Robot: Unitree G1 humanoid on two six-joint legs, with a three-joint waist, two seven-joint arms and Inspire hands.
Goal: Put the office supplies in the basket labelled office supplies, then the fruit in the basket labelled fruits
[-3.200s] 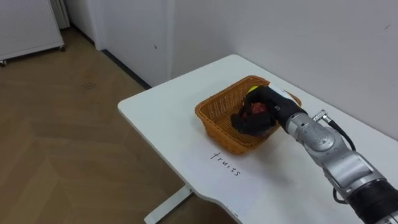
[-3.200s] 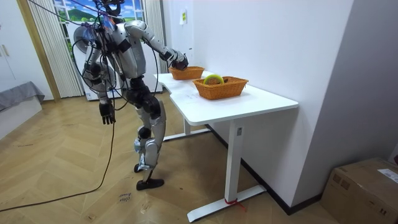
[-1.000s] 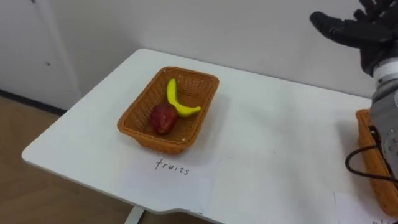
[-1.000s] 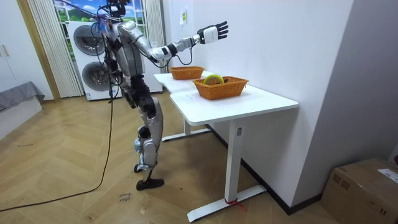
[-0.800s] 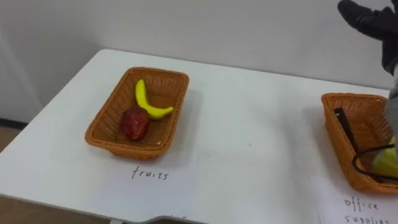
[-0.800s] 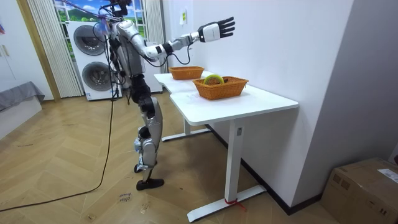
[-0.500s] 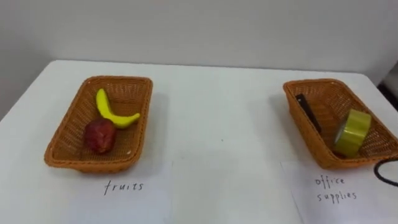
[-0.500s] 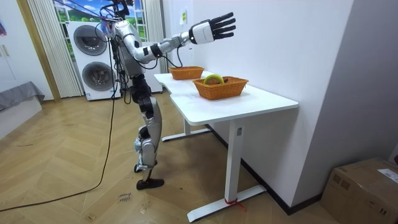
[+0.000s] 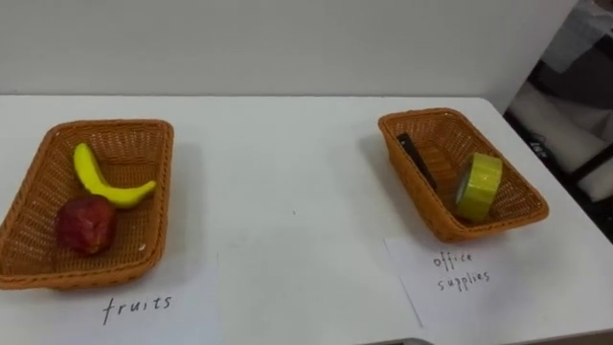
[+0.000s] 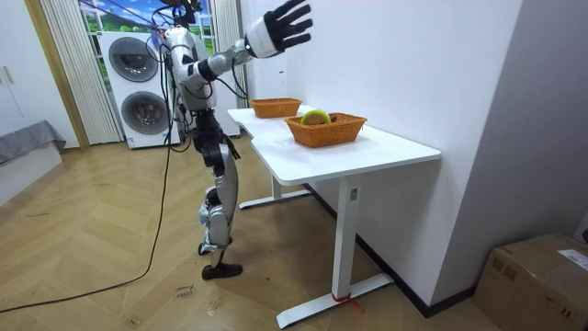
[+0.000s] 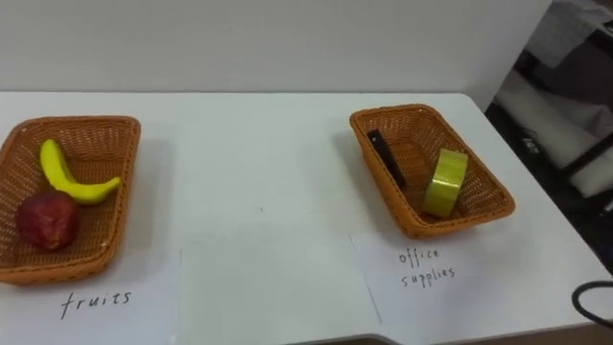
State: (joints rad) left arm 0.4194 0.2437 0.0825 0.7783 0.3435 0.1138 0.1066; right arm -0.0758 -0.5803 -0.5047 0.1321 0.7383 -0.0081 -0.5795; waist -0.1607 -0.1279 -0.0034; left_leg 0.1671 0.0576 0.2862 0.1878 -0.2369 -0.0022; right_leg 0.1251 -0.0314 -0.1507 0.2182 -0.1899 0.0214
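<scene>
White table [image 9: 287, 163], wall along its far edge. The near edge and the right end are open. The middle of the tabletop between the two baskets is bare apart from paper.

Right hand [image 10: 276, 28] is up high on a raised arm, about level with the head. Its fingers are spread wide and straight and it holds nothing. All task things are well below it.

Fruit basket [image 9: 105, 126] is low under the hand in the room view, with a banana [image 9: 101, 182] and a red apple [image 9: 85, 225] inside. The apple touches the banana's lower curve.

Office basket [image 9: 421, 116] is below the hand and further toward the room view's right, well apart from the fruit basket. It holds a yellow-green tape roll [image 9: 478, 187] standing on edge against the right wall and a dark pen [image 9: 416, 158] along the left side.

A handwritten paper label [image 9: 139, 307] lies in front of the fruit basket and a second label sheet [image 9: 460, 278] in front of the office basket. Both are flat on the table and neither touches the hand.

The robot stands at the table's long side, at the room view's left. Washing machines [image 10: 133, 83] are behind it. A cardboard box [image 10: 537, 276] sits on the floor far to the room view's right.

There are dark furniture shapes past the table's right end; I can't tell what they are.
</scene>
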